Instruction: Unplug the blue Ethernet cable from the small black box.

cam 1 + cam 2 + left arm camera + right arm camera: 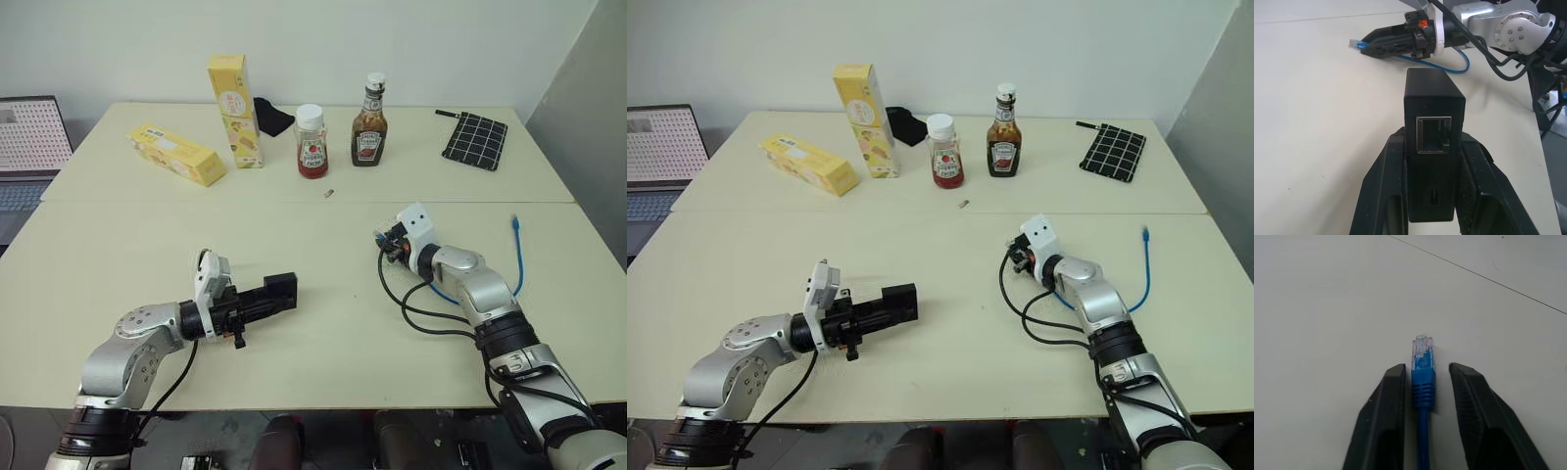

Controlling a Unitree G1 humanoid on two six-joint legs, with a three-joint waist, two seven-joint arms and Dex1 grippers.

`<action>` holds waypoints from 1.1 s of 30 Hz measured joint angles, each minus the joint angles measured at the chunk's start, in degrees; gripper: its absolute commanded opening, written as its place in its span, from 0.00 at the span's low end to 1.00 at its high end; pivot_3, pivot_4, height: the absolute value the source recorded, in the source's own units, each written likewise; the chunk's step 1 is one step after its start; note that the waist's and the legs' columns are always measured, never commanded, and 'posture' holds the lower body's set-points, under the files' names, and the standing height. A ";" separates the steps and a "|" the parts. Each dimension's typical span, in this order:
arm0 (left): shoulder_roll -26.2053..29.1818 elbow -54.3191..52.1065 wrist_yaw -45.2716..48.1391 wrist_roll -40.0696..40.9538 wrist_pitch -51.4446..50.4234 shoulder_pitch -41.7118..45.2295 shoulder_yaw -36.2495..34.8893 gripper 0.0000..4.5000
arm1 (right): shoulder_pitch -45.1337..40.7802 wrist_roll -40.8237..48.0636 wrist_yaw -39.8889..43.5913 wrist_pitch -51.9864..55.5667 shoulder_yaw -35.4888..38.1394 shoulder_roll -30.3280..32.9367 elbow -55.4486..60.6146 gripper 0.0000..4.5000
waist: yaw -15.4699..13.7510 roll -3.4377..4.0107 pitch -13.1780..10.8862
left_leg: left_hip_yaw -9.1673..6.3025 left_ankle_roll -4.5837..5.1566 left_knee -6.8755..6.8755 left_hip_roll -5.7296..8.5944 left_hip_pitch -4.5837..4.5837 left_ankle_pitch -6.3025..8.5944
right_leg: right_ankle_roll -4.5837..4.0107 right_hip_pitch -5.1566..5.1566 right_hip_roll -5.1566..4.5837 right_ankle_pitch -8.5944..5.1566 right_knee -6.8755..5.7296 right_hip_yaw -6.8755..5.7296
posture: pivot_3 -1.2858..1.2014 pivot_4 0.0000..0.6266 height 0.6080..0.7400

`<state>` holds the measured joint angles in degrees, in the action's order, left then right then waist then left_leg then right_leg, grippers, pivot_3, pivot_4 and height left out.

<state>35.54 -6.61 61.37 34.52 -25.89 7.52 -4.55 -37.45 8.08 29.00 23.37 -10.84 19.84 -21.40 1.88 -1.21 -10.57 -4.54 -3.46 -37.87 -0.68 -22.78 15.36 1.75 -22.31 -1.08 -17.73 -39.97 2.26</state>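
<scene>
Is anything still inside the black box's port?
No. The small black box, held between the left gripper's jaws, shows an empty port; the blue Ethernet cable's plug lies apart. The port's depths are shadowed.

Bright, even overhead light, soft faint shadows, sharp focus, no glare or blur.

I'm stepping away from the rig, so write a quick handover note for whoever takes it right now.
Left end effector: shut on the small black box, held above the table, its port empty.
Right end effector: open, fingers either side of the blue Ethernet cable, a gap on one side; the plug lies on the table.
Done: cable is unplugged.
Left: withdraw the right end effector, set the box down.
</scene>
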 measured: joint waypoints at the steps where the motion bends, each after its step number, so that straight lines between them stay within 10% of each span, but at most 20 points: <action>1: -0.21 -0.04 -1.16 -0.67 0.26 0.02 -0.07 0.17 | 0.27 0.01 1.11 0.11 0.05 0.39 0.76 0.55 | 0.01 0.00 0.00 | -0.01 0.00 0.00 -0.01 0.00 0.00 | 0.00 0.00 0.02 0.00 -0.01 -0.02 | 0.52 0.24 1.00; 8: -6.37 6.95 -15.14 -12.85 14.27 3.52 -1.24 0.17 | 3.81 4.84 16.48 3.53 0.00 9.60 20.18 0.91 | -0.19 0.06 -0.04 | -0.06 0.00 -0.02 0.01 -0.01 0.00 | 0.00 0.03 0.01 0.00 0.02 -0.06 | 0.52 0.24 1.00; 27: -14.46 38.19 -44.16 -26.13 43.78 11.32 -9.79 0.17 | 0.45 10.07 19.63 14.67 -7.57 4.38 35.45 0.91 | -0.33 -0.01 0.00 | -0.11 0.00 -0.07 0.11 -0.04 0.00 | 0.11 0.02 -0.09 0.07 0.03 -0.13 | 0.52 0.24 1.00; 33: -14.51 38.68 -43.19 -24.28 43.92 11.10 -10.54 0.54 | 0.45 9.64 19.75 14.67 -8.21 4.74 36.02 0.92 | -0.14 0.00 0.01 | -0.10 0.00 -0.07 0.09 -0.01 0.00 | 0.11 0.02 -0.06 0.06 0.00 -0.12 | 0.52 0.24 1.00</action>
<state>21.03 32.07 18.18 10.23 18.03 18.63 -15.09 -37.00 17.72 48.76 38.04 -19.04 24.58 14.62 1.74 -1.21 -10.56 -4.64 -3.46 -37.93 -0.59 -22.79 15.36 1.85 -22.29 -1.14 -17.67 -39.97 2.14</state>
